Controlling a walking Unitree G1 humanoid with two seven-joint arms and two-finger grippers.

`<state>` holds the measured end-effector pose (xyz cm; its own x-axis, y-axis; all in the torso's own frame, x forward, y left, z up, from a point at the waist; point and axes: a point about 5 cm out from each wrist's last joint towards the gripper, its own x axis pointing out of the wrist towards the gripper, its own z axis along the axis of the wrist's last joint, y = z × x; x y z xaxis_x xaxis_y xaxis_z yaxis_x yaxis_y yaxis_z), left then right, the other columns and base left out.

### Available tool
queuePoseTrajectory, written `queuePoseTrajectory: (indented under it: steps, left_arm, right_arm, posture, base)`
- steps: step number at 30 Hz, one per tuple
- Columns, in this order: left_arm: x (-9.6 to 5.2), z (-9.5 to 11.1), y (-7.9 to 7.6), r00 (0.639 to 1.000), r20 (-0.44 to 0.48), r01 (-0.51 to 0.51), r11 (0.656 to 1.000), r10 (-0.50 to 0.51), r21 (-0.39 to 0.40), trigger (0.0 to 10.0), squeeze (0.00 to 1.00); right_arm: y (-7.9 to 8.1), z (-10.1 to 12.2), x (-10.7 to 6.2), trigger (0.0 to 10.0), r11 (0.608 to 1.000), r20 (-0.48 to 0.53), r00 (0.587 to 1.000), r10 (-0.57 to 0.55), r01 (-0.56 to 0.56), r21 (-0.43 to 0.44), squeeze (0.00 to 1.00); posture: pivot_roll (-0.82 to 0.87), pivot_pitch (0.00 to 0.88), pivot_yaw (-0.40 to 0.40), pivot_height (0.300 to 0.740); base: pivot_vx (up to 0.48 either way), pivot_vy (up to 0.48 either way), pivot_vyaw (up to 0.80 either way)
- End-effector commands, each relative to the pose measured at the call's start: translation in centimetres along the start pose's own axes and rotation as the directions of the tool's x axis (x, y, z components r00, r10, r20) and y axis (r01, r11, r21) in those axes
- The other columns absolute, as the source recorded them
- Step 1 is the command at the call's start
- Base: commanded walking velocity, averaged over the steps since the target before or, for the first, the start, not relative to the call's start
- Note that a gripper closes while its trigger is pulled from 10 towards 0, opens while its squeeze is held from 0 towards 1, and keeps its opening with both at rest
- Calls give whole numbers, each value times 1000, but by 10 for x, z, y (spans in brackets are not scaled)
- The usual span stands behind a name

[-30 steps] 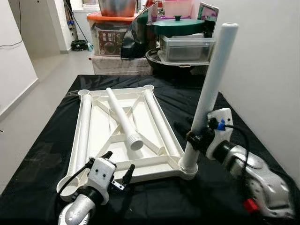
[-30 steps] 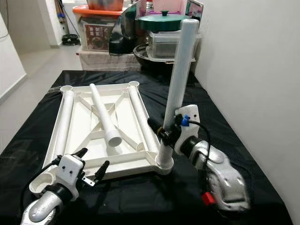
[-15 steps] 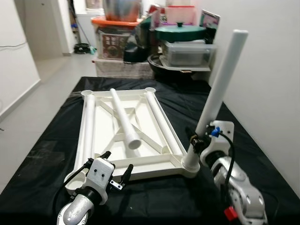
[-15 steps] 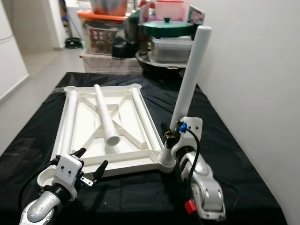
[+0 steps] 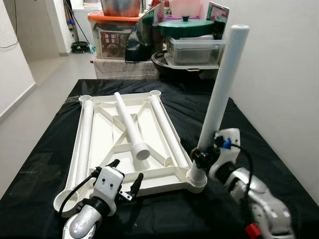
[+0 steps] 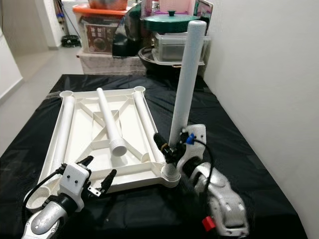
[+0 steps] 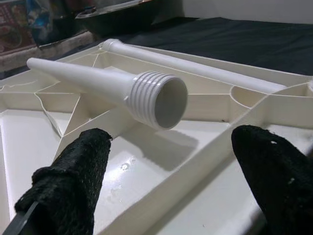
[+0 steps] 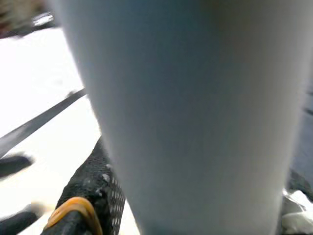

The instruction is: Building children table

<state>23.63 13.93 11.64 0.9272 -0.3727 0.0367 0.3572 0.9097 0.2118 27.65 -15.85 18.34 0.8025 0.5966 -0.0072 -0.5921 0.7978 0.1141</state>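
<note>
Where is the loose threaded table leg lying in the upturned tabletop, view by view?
Left eye view: loose leg centre-left, on the tabletop.
Right eye view: centre-left.
Left wrist view: threaded end centre.
Right wrist view: cannot make it out.
Shared landmark: upright leg.

a black-draped table [image 5: 45,164] carries the upturned white tabletop [image 5: 107,144], flat on the cloth.

I can't see past the blurred upright white plastic table leg [image 8: 195,112] crowding my right wrist view.
</note>
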Motion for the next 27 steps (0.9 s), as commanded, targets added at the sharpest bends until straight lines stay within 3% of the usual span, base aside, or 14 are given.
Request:
queuePoseTrajectory:
  steps: [1, 3, 4, 5, 6, 8, 11, 12, 15, 19, 22, 23, 26, 27]
  left_arm:
    - [-2, -2, 1, 1000, -8, 3, 1000, -3, 11, 10000, 0]
    - [-2, -2, 2, 1000, -7, 1, 1000, -1, 12, 10000, 0]
    - [-2, -2, 3, 1000, -7, -1, 1000, 2, 13, 10000, 0]
    - [-2, -2, 3, 1000, -7, -1, 1000, 2, 13, 10000, 0]
    - [-3, -1, 3, 1000, -7, -4, 1000, 4, 15, 10000, 0]
    - [-3, -1, 3, 1000, -7, -5, 1000, 5, 15, 10000, 0]
    - [-4, -1, 3, 1000, -7, -5, 1000, 6, 15, 10000, 0]
    - [-4, -1, 3, 1000, -7, -5, 1000, 6, 15, 10000, 0]
    - [-4, -1, 3, 1000, -6, -4, 1000, 4, 15, 10000, 0]
    - [-4, -1, 3, 1000, -5, 0, 1000, 1, 14, 10000, 0]
    - [-3, -2, 3, 1000, -4, 8, 1000, -8, 14, 10000, 0]
    - [-2, -2, 2, 1000, -4, 11, 1000, -11, 14, 10000, 0]
    - [-2, -2, 2, 1000, -3, 14, 1000, -14, 14, 10000, 0]
    - [-1, -2, 2, 1000, -3, 16, 1000, -16, 14, 10000, 0]
  right_arm:
    - [17, 3, -4, 10000, 973, -20, 973, 230, -230, -11, 0]
    - [18, 2, -7, 10000, 963, -40, 963, 268, -269, -16, 0]
    - [18, 2, -8, 5333, 955, -51, 954, 294, -296, -19, 0]
    - [18, 2, -8, 5333, 955, -51, 954, 294, -296, -19, 0]
    - [13, 2, -5, 0, 964, -36, 963, 266, -266, -4, 0]
    - [10, 1, -3, 0, 970, -27, 969, 244, -244, 3, 0]
    - [-11, -10, 9, 0, 998, -13, 999, -49, 49, 28, 0]
    - [-11, -10, 9, 0, 998, -13, 999, -49, 49, 28, 0]
    - [-35, -23, 8, 0, 891, -33, 895, -445, 446, 88, 0]
    - [-17, -28, 6, 0, 880, -17, 885, -465, 464, 95, 0]
    - [17, -29, 11, 0, 948, -9, 950, -313, 313, 59, 0]
    - [24, -28, 13, 10000, 963, -7, 965, -262, 261, 66, 0]
    - [32, -24, 15, 10000, 981, 8, 983, -182, 181, 74, 0]
    - [33, -20, 14, 10000, 988, 34, 990, -134, 131, 75, 1000]
  posture:
    - [83, 0, -67, 740]
    - [83, 0, -67, 740]
    - [86, 0, -69, 740]
    - [86, 0, -69, 740]
    - [86, 0, -69, 740]
    - [86, 0, -69, 740]
    - [93, 0, -70, 740]
    - [93, 0, -70, 740]
    - [90, 0, -67, 740]
    - [81, 0, -59, 740]
    - [77, 0, -55, 740]
    - [73, 0, -52, 740]
    - [73, 0, -52, 740]
    - [69, 0, -52, 740]
  base:
    - [0, 0, 0]
    - [0, 0, 0]
    - [0, 0, 0]
    - [0, 0, 0]
    - [0, 0, 0]
    - [0, 0, 0]
    - [0, 0, 0]
    - [0, 0, 0]
    - [0, 0, 0]
    - [0, 0, 0]
    - [0, 0, 0]
    - [0, 0, 0]
    - [0, 0, 0]
    - [0, 0, 0]
